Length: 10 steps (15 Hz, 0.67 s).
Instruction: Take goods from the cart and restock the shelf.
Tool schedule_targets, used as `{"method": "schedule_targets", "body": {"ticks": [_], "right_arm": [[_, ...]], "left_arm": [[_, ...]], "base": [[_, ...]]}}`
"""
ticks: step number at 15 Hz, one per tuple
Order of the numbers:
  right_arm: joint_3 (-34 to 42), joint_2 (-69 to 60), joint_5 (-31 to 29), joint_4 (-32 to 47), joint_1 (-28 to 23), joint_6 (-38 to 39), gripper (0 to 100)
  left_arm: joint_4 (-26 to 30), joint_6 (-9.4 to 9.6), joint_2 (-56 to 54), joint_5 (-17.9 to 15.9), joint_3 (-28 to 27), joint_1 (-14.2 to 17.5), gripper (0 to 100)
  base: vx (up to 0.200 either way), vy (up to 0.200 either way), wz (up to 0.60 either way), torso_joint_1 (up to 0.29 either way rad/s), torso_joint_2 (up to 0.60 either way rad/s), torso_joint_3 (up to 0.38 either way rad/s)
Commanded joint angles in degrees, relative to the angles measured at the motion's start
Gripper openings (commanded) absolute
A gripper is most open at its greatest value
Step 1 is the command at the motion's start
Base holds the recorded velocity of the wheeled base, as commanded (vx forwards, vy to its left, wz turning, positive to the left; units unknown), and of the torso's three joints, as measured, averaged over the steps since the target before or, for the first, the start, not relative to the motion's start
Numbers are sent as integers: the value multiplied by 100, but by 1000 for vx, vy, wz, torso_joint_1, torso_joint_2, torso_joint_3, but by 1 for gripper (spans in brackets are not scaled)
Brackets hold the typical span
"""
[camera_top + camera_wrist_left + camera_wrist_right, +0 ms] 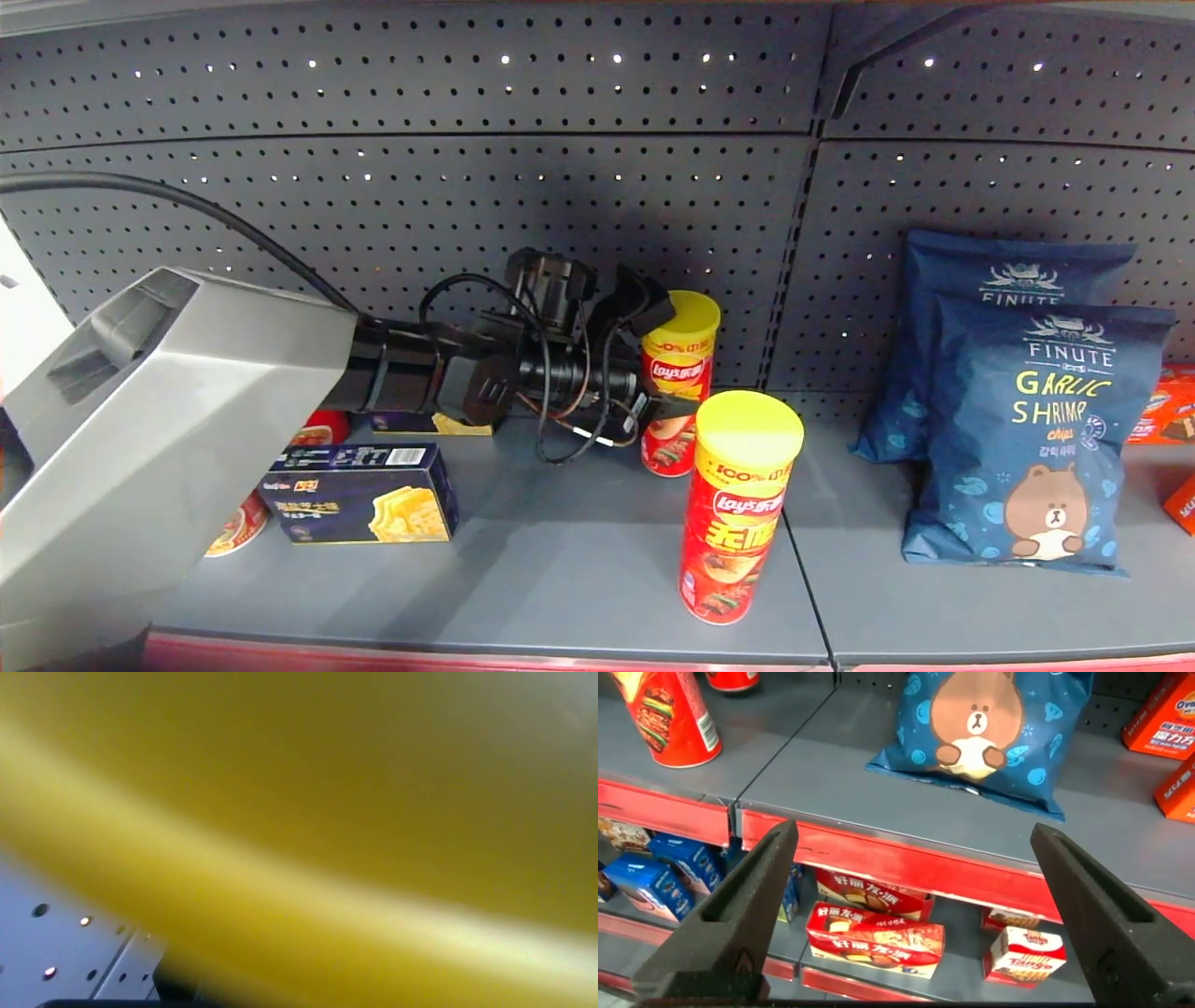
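Observation:
A red chip can with a yellow lid (679, 369) stands upright at the back of the grey shelf (560, 560). My left gripper (667, 359) reaches in from the left and is shut on this can, one finger behind it near the lid and one across its front. The can's yellow lid (355, 812) sits right against the left wrist camera. A second, matching chip can (742, 504) stands nearer the shelf's front edge. My right gripper (913, 831) hangs open and holds nothing, in front of the shelf's red front edge (878, 854).
A dark blue cracker box (364, 504) lies below the arm. Two blue snack bags (1018, 439) lean on the pegboard at right, with orange boxes (1167, 411) beyond. The lower shelf holds red boxes (873, 933). Bare shelf lies between the cans and the cracker box.

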Motion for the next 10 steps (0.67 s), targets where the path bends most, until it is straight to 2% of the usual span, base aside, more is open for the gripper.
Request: {"method": "schedule_targets", "body": {"ticks": [1,9,10], "right_arm": [[-2,27,-8,1,1,21,100],[-2,27,-8,-16,1,12,100],[-2,27,-8,-16,1,3,100]], "left_arm": [[-6,-1,83,0,-76,-4,0],[-15,8,241,8,-181,-4,0],[-15,8,241,8,-181,-13,100]], "base": [[0,0,0,0,0,0],[0,0,0,0,0,0],[0,0,0,0,0,0]]}}
